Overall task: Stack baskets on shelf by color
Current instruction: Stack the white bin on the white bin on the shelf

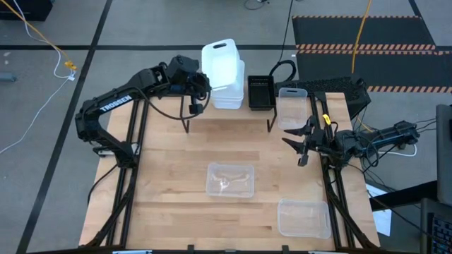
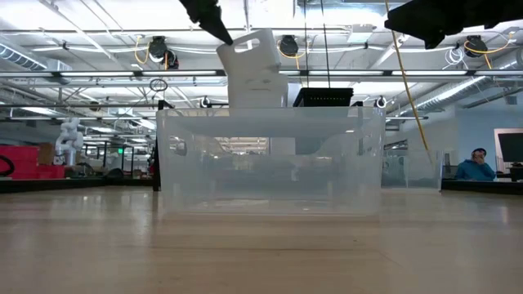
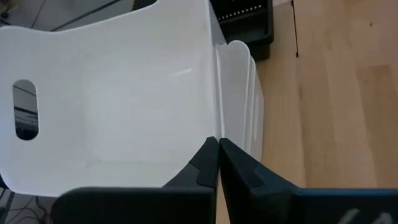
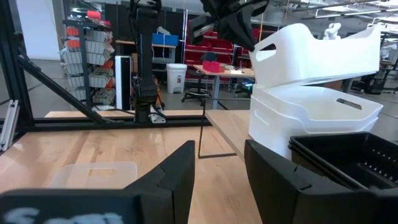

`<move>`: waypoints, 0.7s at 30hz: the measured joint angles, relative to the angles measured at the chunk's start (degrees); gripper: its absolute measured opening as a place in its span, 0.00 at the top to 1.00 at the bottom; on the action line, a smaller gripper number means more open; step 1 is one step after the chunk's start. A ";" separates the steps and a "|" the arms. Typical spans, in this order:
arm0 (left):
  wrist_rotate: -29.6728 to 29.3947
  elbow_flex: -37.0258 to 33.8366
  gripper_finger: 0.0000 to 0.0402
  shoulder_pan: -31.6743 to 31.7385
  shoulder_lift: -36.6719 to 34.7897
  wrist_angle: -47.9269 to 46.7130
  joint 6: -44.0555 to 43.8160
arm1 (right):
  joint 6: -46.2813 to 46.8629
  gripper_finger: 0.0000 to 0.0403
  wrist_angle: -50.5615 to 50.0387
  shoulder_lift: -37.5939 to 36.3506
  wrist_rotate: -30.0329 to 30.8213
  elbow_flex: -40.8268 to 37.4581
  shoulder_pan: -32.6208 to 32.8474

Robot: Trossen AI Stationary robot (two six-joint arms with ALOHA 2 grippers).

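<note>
Wooden bench [image 1: 176,183] is seen from above, standing on grey floor with cables; a large workshop hall shows beyond it in the low view. At the bench's far edge the shelf [image 1: 229,121] is set, its light-wood top on thin black legs.

On the shelf's middle, a white stack [image 1: 227,95] is already begun: by the right wrist view two white baskets are nested there, and a third white basket [image 1: 219,58] is held tilted above them. The left claw [image 1: 200,79] is closed tight on that basket's rim, its fingers [image 3: 208,163] pinched together over the wall. This white pile is judged almost complete; only the lowering and release remain.

Beside the white stack, a black basket [image 1: 260,92] is placed on the right end of the shelf; whether more than one is nested there cannot be told. One clear basket [image 1: 292,107] sits on the bench, to the right of the shelf.

Two clear baskets are not yet stacked: one [image 1: 230,179] mid-bench, another [image 1: 304,217] near the front right corner. The right claw [image 1: 301,146] hovers by the bench's right edge, partly open and empty.

Roughly two thirds of the work is judged done.
</note>
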 joint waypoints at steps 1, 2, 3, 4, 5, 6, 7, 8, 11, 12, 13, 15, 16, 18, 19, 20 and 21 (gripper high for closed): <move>-0.01 0.00 0.97 -0.17 0.00 0.01 0.00 | 0.00 0.67 0.06 0.13 0.01 0.00 0.00; -0.02 0.02 0.97 -0.31 0.00 0.01 0.00 | 0.00 0.67 0.25 0.25 0.01 0.00 0.00; -0.02 0.02 0.97 -0.47 0.00 0.01 -0.04 | 0.00 0.67 0.57 0.38 0.01 0.00 0.00; -0.02 0.02 0.97 -0.61 0.00 -0.01 -0.20 | -0.02 0.67 0.78 0.44 0.01 0.00 0.00; 0.01 0.02 0.98 -0.76 0.00 -0.01 -0.49 | -0.13 0.67 0.95 0.48 0.00 0.00 0.00; 0.02 0.02 0.98 -0.94 0.00 -0.03 -0.81 | -0.26 0.67 1.24 0.54 -0.01 0.00 0.00; 0.02 0.02 0.99 -1.01 0.01 -0.02 -1.10 | -0.27 0.67 1.48 0.61 -0.04 0.00 0.00; 0.01 0.02 0.99 -1.13 0.00 -0.03 -1.60 | -0.28 0.67 1.58 0.67 -0.12 0.00 0.00; -0.88 0.02 0.98 -1.44 0.02 -0.03 -3.09 | -0.31 0.67 1.64 0.94 -0.18 0.00 0.00; -1.24 0.02 0.97 -1.44 0.02 -0.01 -3.50 | -0.32 0.67 1.71 1.03 -0.18 0.00 0.00; -1.38 0.04 0.95 -1.44 0.02 -0.05 -3.88 | -0.35 0.67 1.69 1.09 -0.20 0.00 0.00; -1.57 0.04 0.92 -1.42 0.02 -0.06 -4.62 | -0.35 0.67 1.70 1.23 -0.20 0.00 0.00; -1.60 0.05 0.90 -1.42 0.02 -0.16 -4.79 | -0.34 0.67 1.71 1.27 -0.20 0.00 0.00; -1.60 0.07 0.87 -1.42 0.02 -0.30 -5.09 | -0.28 0.67 1.69 1.27 -0.20 0.00 0.00; -1.59 0.08 0.85 -1.42 0.02 -0.30 -5.37 | -0.28 0.67 1.71 1.27 -0.20 0.00 0.00; -1.58 0.08 0.84 -1.44 0.02 -0.30 -5.64 | -0.28 0.67 1.71 1.27 -0.20 0.00 0.00; -1.61 0.08 0.83 -1.44 0.02 -0.30 -5.94 | -0.30 0.67 1.71 1.27 -0.21 0.00 0.00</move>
